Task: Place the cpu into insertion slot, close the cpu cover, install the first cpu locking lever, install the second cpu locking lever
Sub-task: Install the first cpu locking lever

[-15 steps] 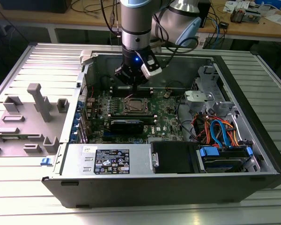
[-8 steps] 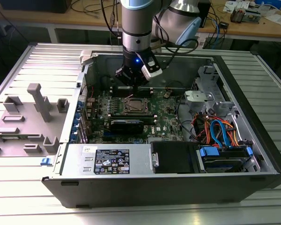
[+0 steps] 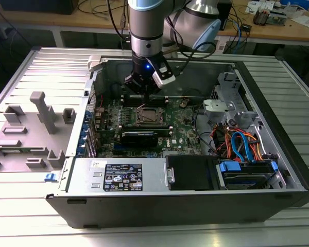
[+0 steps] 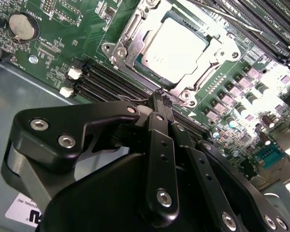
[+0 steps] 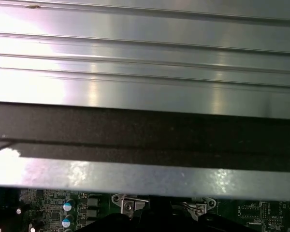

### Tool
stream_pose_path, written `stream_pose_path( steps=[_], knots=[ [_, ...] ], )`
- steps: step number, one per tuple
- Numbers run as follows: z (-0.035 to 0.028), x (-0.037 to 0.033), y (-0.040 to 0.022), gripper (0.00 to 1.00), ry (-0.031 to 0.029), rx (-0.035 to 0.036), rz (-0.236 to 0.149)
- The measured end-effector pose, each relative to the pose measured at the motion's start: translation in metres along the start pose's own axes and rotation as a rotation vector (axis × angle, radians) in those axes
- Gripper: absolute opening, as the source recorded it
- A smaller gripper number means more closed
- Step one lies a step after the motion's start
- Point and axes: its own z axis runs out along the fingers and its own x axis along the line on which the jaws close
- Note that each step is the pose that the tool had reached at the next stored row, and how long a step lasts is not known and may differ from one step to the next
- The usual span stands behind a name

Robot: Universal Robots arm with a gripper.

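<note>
The cpu (image 4: 171, 48) lies flat in the insertion slot (image 4: 191, 94) on the green motherboard (image 4: 77, 29). Its dull silver top shows through the window of the cpu cover (image 4: 125, 48), which is folded down over it. My black gripper (image 4: 159, 99) hangs just off one corner of the socket with its fingers pressed together. A thin wire locking lever (image 4: 137, 100) runs beside the fingertips; whether they touch it I cannot tell. In the exterior view the gripper (image 3: 142, 92) sits low inside the open case, right behind the socket (image 3: 146, 116).
The open computer case (image 3: 257, 92) walls in the board on all sides. A long black card (image 3: 139, 136) lies in front of the socket, memory slots (image 4: 106, 79) beside it. A power supply (image 3: 121, 175) and cabled drive cage (image 3: 242, 146) stand nearer. A grey fixture (image 3: 38, 118) is outside.
</note>
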Motion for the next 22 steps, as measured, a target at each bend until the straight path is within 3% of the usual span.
stream_pose_path(
  steps=[10,22],
  knots=[
    [0.0009,-0.0033,-0.0002,0.11,-0.0001,-0.0009,0.000],
    [0.0033,-0.0078,-0.0002,0.11,-0.0007,-0.0107,-0.002]
  ],
)
